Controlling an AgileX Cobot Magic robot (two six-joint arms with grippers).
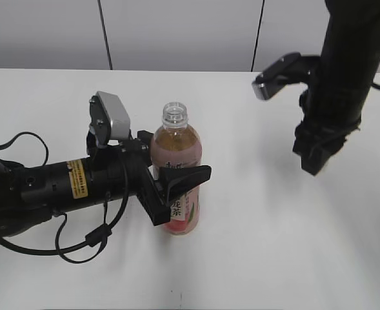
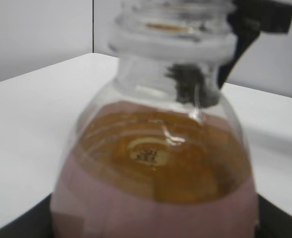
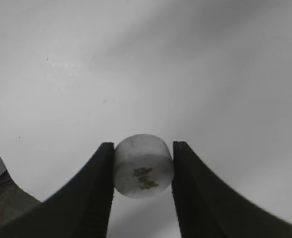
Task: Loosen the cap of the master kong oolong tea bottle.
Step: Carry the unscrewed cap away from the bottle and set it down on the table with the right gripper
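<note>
The master kong oolong tea bottle [image 1: 177, 174] stands upright on the white table, its neck open and capless. My left gripper [image 1: 177, 194] is shut on the bottle's labelled body. In the left wrist view the bottle [image 2: 155, 163] fills the frame, with its bare threaded neck at the top. My right gripper [image 1: 315, 158] hangs above the table at the right, apart from the bottle. In the right wrist view it [image 3: 143, 171] is shut on the white cap [image 3: 143, 166], held between both fingers above the table.
The white table [image 1: 273, 245] spreads around the bottle. A pale wall with dark vertical seams [image 1: 106, 32] runs behind the table's far edge. The left arm's black cables [image 1: 80, 239] hang in loops above the table at the front left.
</note>
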